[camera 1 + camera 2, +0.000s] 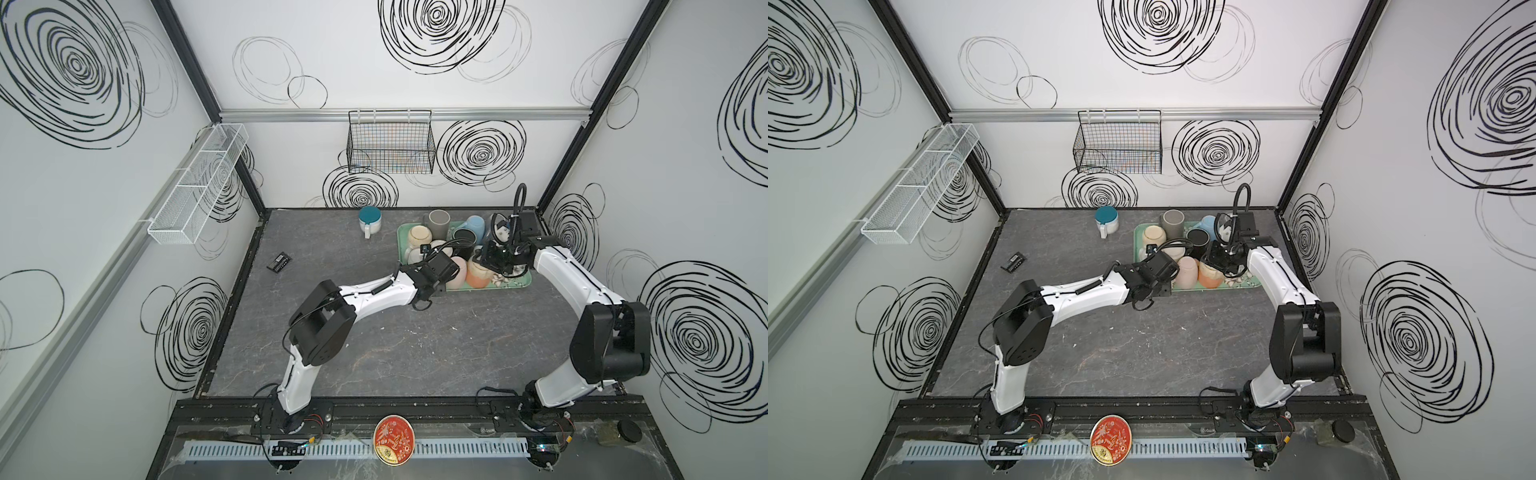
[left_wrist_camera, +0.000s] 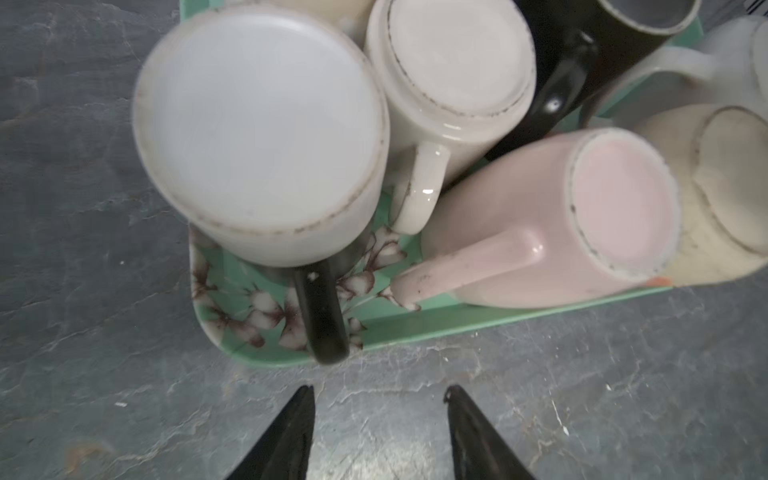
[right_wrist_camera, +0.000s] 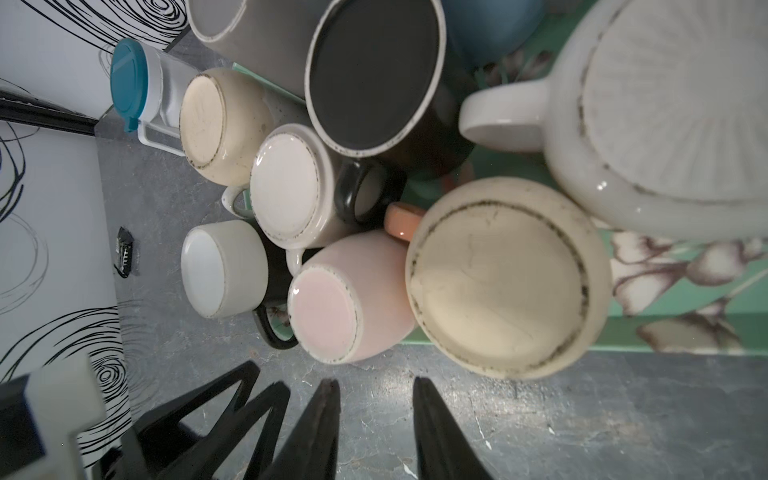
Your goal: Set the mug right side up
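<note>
1. Grey tabletop is carrying the whole load.
2. Green floral tray is lying toward the tabletop's far right corner.
3. Mugs are crowding the tray, most of them bottom-up. The pink mug is leaning bottom-up at the tray's near edge.
4. Left gripper is hovering over bare tabletop just off that edge, jaws parted, gripping nothing.
5. Right gripper is hovering alongside, jaws slightly parted, also gripping nothing.
</note>
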Robot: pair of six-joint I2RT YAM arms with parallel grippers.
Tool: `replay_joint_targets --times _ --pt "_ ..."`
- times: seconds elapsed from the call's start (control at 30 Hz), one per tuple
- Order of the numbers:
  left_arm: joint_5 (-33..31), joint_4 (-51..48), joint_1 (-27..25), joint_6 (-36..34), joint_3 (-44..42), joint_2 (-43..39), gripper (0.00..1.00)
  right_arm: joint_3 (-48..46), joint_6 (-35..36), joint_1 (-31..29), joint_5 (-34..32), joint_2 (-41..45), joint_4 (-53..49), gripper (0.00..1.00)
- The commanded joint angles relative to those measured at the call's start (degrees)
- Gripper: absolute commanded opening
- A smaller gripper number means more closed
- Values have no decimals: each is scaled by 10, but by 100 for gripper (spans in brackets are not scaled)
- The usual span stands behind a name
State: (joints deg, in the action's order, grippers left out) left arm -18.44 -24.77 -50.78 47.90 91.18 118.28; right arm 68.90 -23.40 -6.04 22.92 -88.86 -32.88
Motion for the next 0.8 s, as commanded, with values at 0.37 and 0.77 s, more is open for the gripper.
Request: replay_joint_targets --times 0.37,0.77 --pt "-88 -27 36 34 50 51 46 -104 -64 -11 33 95 82 34" --pt "-81 -19 45 14 70 77 31 -95 -73 -23 42 73 83 34"
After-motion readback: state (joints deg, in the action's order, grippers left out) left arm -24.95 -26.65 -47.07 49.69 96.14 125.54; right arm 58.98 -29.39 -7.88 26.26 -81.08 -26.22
